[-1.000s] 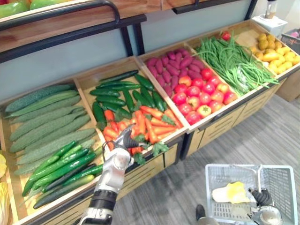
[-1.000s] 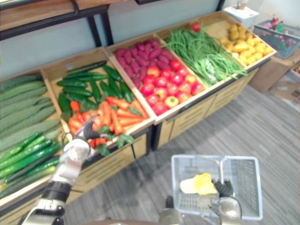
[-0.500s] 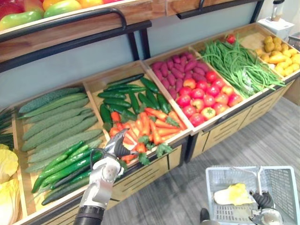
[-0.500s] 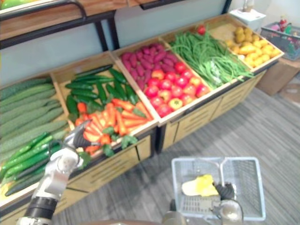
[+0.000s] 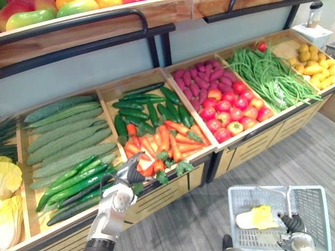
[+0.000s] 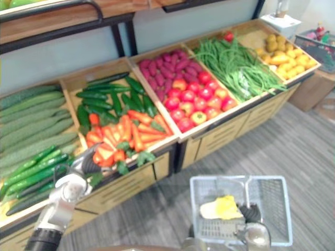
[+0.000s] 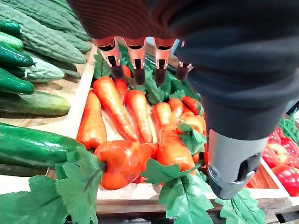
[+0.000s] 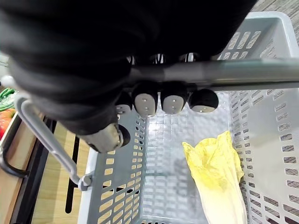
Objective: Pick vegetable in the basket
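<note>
Carrots lie before left hand's straight fingers.

Matt pale wooden crates hold glossy, plastic-looking carrots and shiny smooth cucumbers. The grey basket is perforated plastic with a smooth plastic handle.

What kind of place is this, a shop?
Probably the vegetable aisle of a grocery shop: slanted wooden bins hold carrots, cucumbers and tomatoes, and the right hand holds a shopping basket.
</note>
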### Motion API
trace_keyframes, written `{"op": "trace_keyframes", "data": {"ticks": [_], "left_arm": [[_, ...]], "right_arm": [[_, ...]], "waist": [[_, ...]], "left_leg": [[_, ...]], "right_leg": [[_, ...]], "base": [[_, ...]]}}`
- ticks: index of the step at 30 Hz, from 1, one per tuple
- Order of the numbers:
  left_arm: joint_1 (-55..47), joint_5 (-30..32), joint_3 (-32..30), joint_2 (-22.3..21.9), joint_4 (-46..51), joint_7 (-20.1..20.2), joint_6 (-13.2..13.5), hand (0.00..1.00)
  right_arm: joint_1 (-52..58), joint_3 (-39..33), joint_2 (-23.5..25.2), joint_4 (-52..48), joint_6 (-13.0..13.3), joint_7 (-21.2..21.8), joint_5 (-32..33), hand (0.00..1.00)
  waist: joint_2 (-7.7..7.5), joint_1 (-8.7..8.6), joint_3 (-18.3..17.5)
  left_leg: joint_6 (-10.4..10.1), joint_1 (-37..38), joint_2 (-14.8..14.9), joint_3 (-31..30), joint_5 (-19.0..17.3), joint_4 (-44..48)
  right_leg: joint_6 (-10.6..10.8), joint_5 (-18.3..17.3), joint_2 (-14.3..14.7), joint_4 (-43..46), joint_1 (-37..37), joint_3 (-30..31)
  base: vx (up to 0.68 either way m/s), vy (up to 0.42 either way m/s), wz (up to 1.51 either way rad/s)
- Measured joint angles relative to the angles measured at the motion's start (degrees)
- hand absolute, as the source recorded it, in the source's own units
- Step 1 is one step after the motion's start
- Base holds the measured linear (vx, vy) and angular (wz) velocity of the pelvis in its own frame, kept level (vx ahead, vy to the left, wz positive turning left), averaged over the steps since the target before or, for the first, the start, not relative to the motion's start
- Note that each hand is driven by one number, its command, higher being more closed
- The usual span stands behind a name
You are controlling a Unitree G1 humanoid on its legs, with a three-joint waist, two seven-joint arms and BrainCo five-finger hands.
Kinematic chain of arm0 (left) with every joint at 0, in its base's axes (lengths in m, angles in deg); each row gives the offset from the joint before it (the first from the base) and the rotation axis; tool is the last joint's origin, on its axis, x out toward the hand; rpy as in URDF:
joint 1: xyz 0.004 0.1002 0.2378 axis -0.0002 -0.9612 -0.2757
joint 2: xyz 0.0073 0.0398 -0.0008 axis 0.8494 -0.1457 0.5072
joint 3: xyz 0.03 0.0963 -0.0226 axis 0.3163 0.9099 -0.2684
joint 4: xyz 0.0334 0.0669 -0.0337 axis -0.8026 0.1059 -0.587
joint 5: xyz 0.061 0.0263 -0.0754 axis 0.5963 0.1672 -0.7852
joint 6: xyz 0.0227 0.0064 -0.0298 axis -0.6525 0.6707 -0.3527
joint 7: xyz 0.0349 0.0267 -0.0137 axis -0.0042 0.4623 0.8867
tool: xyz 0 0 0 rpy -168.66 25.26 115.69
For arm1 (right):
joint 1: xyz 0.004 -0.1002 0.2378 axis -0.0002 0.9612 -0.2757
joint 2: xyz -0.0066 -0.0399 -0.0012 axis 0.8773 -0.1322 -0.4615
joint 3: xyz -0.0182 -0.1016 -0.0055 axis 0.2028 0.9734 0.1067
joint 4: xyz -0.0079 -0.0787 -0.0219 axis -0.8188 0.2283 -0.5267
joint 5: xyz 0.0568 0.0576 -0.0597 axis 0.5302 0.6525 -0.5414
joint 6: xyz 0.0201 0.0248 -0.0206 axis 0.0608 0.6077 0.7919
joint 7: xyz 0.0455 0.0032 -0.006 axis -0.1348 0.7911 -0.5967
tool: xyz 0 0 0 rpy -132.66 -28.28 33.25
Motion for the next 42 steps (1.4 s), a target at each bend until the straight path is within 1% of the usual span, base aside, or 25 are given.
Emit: {"op": "trace_keyframes", "data": {"ticks": [3, 9, 11, 14, 17, 23, 24, 28, 31, 33, 38, 42], "left_arm": [[-0.06, 0.04, -0.21, -0.28, -0.46, 0.0, -0.06, 0.0], [-0.08, 0.88, -0.82, -1.0, -2.36, -0.01, -0.5, 0.0], [0.42, 2.26, -2.46, -2.07, -4.56, -0.05, -0.71, 0.0], [0.86, 2.63, -2.49, -2.23, -7.81, -0.11, -1.73, 0.0], [1.42, 2.61, -2.57, -2.23, -9.5, -0.21, -1.87, 0.0], [3.06, 2.64, -2.84, -2.23, -11.64, -1.98, -1.86, 0.0], [3.15, 2.63, -2.83, -2.23, -11.8, -2.28, -1.81, 1.0], [4.4, 2.74, -4.03, -2.24, -12.66, -3.32, -1.82, 1.0], [7.64, 2.78, -4.76, -2.16, -14.93, -4.29, -3.12, 1.0], [8.22, 2.87, -5.27, -2.06, -15.15, -4.62, -3.14, 1.0], [8.11, 2.88, -2.18, -2.33, -15.16, -3.5, -2.88, 1.0], [8.04, 2.88, -1.51, -3.06, -15.17, -3.41, -2.67, 1.0]], "right_arm": [[-0.09, 0.0, 0.0, 0.0, 0.0, 0.01, 0.0, 1.0], [-0.3, 0.47, 0.0, 0.0, 0.0, 0.02, 0.0, 1.0], [-0.79, 0.47, 0.0, 0.0, 0.0, 0.02, 0.0, 1.0], [-1.02, 0.47, 0.0, 0.05, 0.0, 0.01, 0.0, 1.0], [-1.19, 0.81, 0.0, 0.12, 0.0, -0.01, 0.03, 1.0], [-1.77, 1.17, 0.0, 0.12, 0.0, -0.06, 0.05, 1.0], [-1.93, 1.18, 0.0, 0.12, 0.0, -0.06, 0.06, 1.0], [-2.24, 1.18, 0.0, 0.15, 0.0, -0.07, 0.05, 1.0], [-2.36, 1.18, 0.0, 0.21, 0.01, -0.26, 0.07, 1.0], [-2.36, 1.17, 0.0, 0.23, 0.01, -0.44, 0.07, 1.0], [-2.4, 1.17, 0.49, 0.34, 0.01, -1.01, 0.06, 1.0], [-2.3, 1.18, 0.63, 0.49, 0.01, -1.04, 0.06, 1.0]], "waist": [[-0.29, 0.02, -0.14], [-0.38, 0.0, -0.11], [-0.43, -0.04, -0.08], [-0.52, -0.08, 0.0], [-0.87, -0.06, 0.22], [-0.79, 0.03, 0.41], [-0.77, 0.02, 0.51], [-0.79, 0.04, 0.71], [-0.8, 0.01, 1.05], [-0.79, -0.03, 1.52], [-1.12, -0.2, 2.11], [-1.16, -0.19, 2.3]], "left_leg": [[0.03, -1.06, 0.0, -0.47, 0.03, 0.2], [0.03, -1.32, -0.03, -0.5, 0.02, -0.09], [0.04, -2.09, -0.07, -0.48, 0.04, -0.09], [0.03, -2.07, -0.1, -0.41, 0.03, -0.15], [0.03, -2.07, -0.12, -0.34, 0.02, -0.21], [0.02, -2.57, -0.2, 0.17, 0.01, -0.22], [0.02, -2.57, -0.2, 0.27, -0.01, -0.22], [0.01, -2.57, -0.23, 0.55, -0.03, -0.25], [0.01, -2.36, -0.34, 0.77, -0.03, -0.58], [-0.01, -1.92, -0.41, 0.85, -0.06, -0.8], [-0.06, -1.64, -0.47, 0.93, -0.44, -0.78], [-0.05, -0.75, -0.47, 0.96, -0.78, -0.73]], "right_leg": [[0.01, 0.02, -0.04, -0.01, -0.69, -0.33], [0.01, 0.01, -0.03, -0.29, -0.86, -0.51], [0.02, 0.05, -0.03, -0.25, -1.67, -0.43], [0.02, 0.05, -0.03, -0.3, -1.71, -0.35], [0.02, 0.05, -0.03, -0.34, -1.78, -0.28], [0.05, 0.09, -0.04, -0.31, -2.7, 0.31], [0.05, 0.09, -0.04, -0.32, -2.75, 0.38], [0.07, 0.11, -0.04, -0.32, -2.96, 0.61], [0.12, 0.14, -0.04, -0.42, -2.95, 0.78], [0.18, 0.18, -0.04, -0.84, -2.41, 0.77], [0.23, 0.23, -0.04, -1.35, -1.94, 0.79], [0.23, 0.22, -0.05, -1.38, -1.12, 0.87]], "base": [[0.0, -0.011, 0.06], [0.0, -0.001, 0.01], [0.0, 0.0, 0.0], [0.0, 0.0, 0.0], [0.0, 0.0, 0.0], [0.0, -0.005, -0.04], [0.0, 0.0, 0.0], [0.0, -0.008, -0.03], [0.0, -0.002, -0.01], [0.02, -0.002, -0.01], [0.04, -0.005, -0.02], [0.02, -0.003, -0.01]]}}
